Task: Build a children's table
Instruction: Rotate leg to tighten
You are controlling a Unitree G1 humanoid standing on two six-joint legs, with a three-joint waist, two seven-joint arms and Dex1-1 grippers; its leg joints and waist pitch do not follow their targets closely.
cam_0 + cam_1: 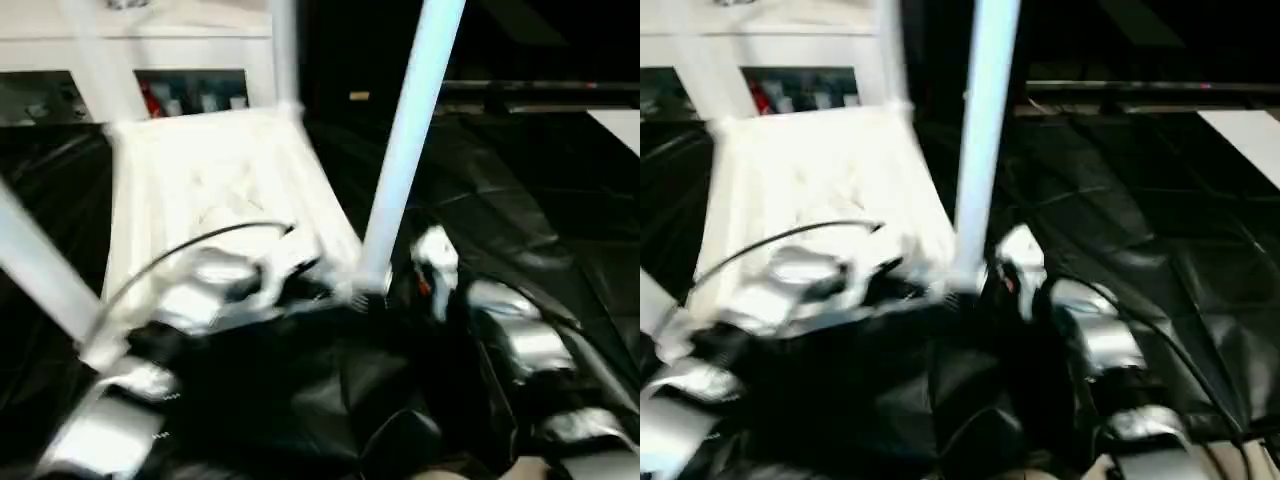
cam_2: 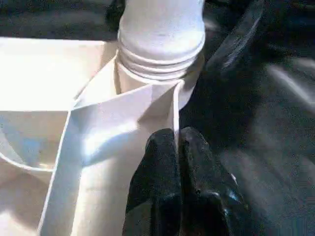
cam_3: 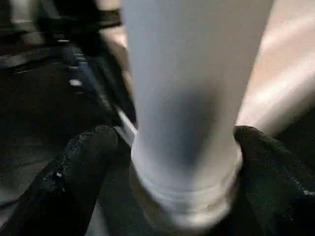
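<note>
We see the white tabletop (image 1: 215, 185) lying upside down on the black sheeting (image 1: 520, 200), its ribbed underside facing up and tilted toward us. A white leg (image 1: 405, 150) rises from its near right corner, leaning slightly to the right, and other legs stand at the far corners and at the near left, one of them (image 1: 40, 270) slanting out toward the left edge. Our left gripper (image 2: 178, 162) has its two black fingers pressed together on the thin upright rim of the tabletop, just beside the threaded socket where the leg is seated. Our right gripper (image 3: 172, 162) sits at the base of the same leg, with one finger (image 3: 81, 162) on each side of the tube; the fingers stand spread, with a sliver of gap on the left side, so we cannot tell whether they press it.
</note>
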